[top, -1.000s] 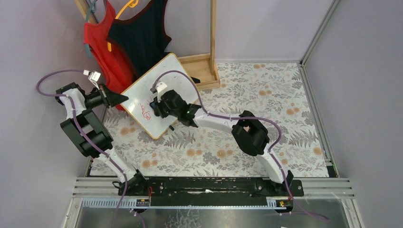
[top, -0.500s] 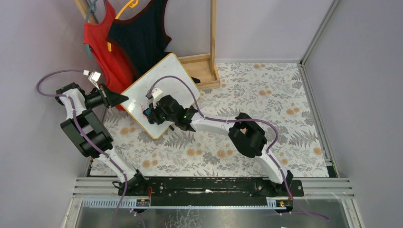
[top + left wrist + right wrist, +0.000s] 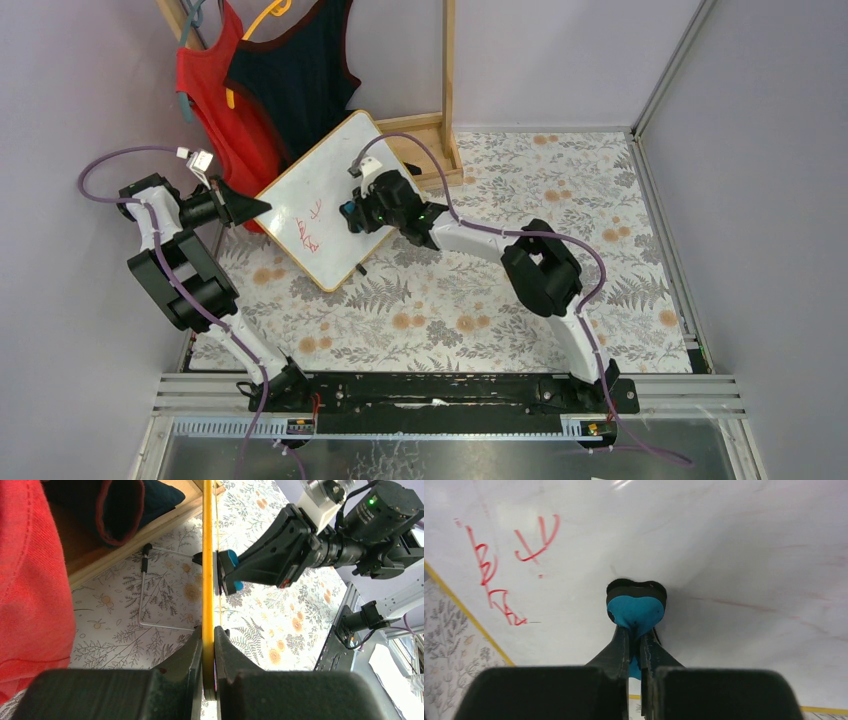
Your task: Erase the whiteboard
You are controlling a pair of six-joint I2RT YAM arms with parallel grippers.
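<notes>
The whiteboard (image 3: 305, 180), wood-framed and tilted, stands at the back left with red characters (image 3: 308, 226) on its lower part. My left gripper (image 3: 262, 207) is shut on the board's left edge; in the left wrist view the frame (image 3: 207, 555) runs edge-on between the fingertips (image 3: 209, 630). My right gripper (image 3: 350, 212) is shut on a small blue eraser (image 3: 635, 609), whose dark pad presses flat on the white surface (image 3: 734, 540). The red characters (image 3: 494, 580) lie to its left. The eraser (image 3: 231, 560) also shows against the board's face.
A red garment (image 3: 215, 100) and a dark one (image 3: 300, 70) hang just behind the board. A wooden stand (image 3: 432, 140) sits at the board's top right corner. A thin metal prop (image 3: 142, 595) holds up the board's back. A floral cloth (image 3: 560, 200) covers the table.
My right gripper swept the eraser down-left over the board, then back up-right to near its middle. The red characters now show uncovered. The left arm and board have not moved.
</notes>
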